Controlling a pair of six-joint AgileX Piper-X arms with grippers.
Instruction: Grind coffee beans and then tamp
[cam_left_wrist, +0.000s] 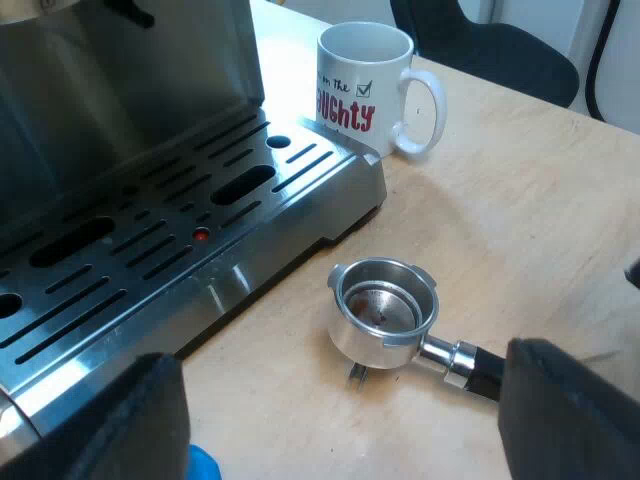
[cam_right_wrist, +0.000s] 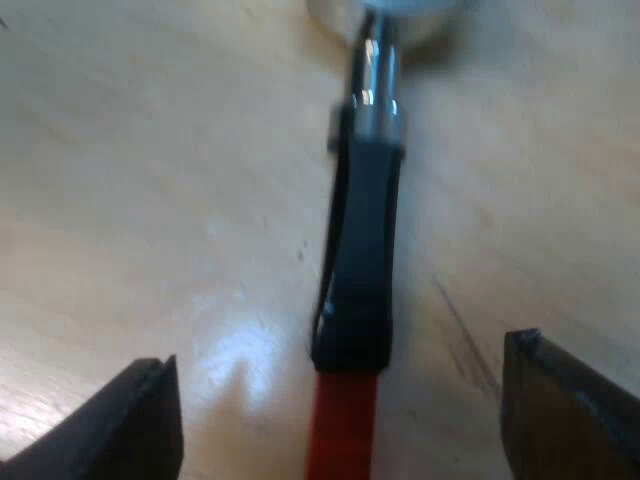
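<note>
The metal holder (cam_left_wrist: 382, 312) lies loose on the wooden table beside the espresso machine's drip tray (cam_left_wrist: 150, 250), its basket facing up. My left gripper (cam_left_wrist: 345, 425) hangs open above it, fingers (cam_left_wrist: 565, 415) wide apart. In the right wrist view the holder's dark handle (cam_right_wrist: 362, 250) with its red end (cam_right_wrist: 342, 425) lies on the table between the wide-apart fingers (cam_right_wrist: 110, 425) of my right gripper (cam_right_wrist: 345, 420), which is open and low over the handle without touching it.
A white mug (cam_left_wrist: 365, 85) with red lettering stands on the table by the drip tray's corner. A blue object (cam_left_wrist: 203, 465) peeks out near the machine's base. A dark chair (cam_left_wrist: 500, 45) stands beyond the table edge.
</note>
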